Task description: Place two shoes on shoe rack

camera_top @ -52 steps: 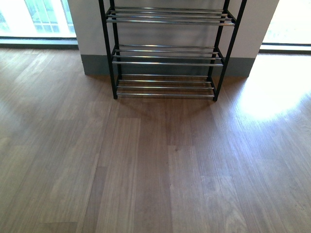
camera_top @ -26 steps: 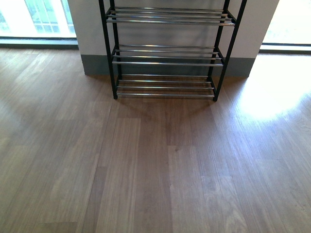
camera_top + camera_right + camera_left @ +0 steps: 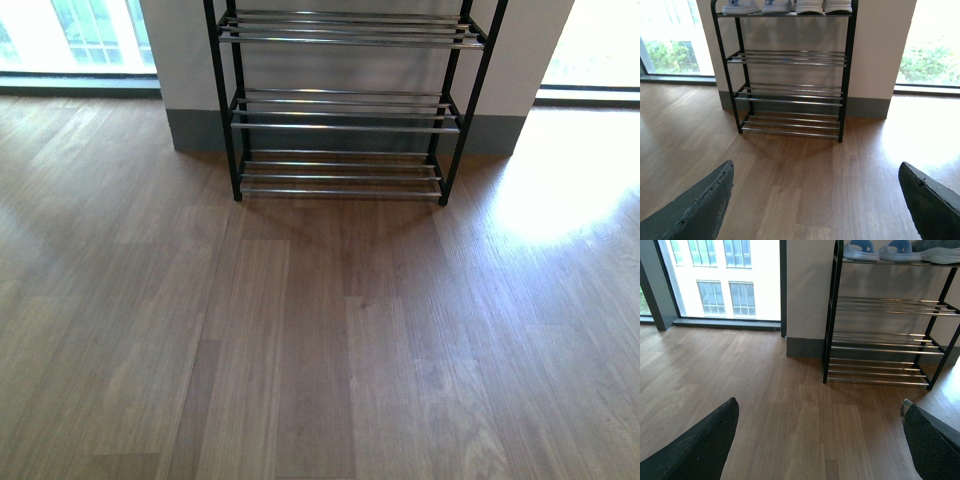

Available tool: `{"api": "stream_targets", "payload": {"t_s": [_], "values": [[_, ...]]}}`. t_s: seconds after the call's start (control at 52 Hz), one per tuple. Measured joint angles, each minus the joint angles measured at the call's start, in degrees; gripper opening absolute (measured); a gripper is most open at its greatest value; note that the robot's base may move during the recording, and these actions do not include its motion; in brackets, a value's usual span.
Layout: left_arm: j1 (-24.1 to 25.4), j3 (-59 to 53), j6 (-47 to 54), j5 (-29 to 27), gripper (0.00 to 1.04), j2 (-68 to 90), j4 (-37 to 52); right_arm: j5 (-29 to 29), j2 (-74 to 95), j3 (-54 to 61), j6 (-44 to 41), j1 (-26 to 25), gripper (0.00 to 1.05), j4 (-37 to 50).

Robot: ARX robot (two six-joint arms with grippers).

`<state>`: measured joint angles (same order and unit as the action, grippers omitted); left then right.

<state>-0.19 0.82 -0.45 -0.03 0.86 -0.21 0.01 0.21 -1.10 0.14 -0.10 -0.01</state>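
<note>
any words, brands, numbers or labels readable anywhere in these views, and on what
None can be read.
Shoe rack: bare black frame and chrome bars, no label or sticker visible.
Shoes on the top shelf: only the soles and lower edges show, cut off by the picture edge; no legible marking.
Wood floor, wall and windows: no text or signs.

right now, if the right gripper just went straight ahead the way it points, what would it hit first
Most likely the shoe rack. The open right gripper faces its lower chrome shelves across bare wooden floor, and nothing shows in between. Depth is unclear, and a downward tilt could mean floor first.
</note>
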Motion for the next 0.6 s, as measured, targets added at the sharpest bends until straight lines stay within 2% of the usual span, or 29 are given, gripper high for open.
{"api": "stream_targets", "payload": {"t_s": [0.597], "values": [[0.0, 0.0, 0.0, 0.02, 0.95, 0.0, 0.0, 0.0, 0.0, 0.0, 0.0, 0.0, 0.96, 0.0]]}}
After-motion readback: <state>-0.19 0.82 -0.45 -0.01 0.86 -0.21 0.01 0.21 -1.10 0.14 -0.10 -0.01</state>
